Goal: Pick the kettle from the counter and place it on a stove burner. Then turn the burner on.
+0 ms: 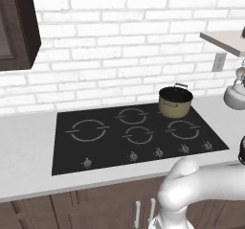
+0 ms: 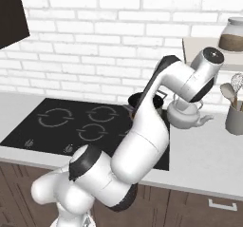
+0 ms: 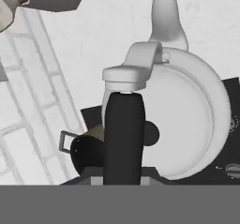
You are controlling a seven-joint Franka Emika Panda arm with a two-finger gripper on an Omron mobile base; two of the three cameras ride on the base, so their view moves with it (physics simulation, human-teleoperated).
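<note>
Kettle (image 2: 186, 115), squat, silvery-white, short spout, arched handle, clamped in jaws

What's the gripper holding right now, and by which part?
The kettle, lifted off the counter; the gripper is shut on its arched handle.

White brick wall (image 1: 119, 41) above dark brown wooden cabinets (image 2: 199, 207).

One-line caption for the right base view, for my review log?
The gripper, shut on the kettle handle, holds it above the counter right of the stove.
</note>
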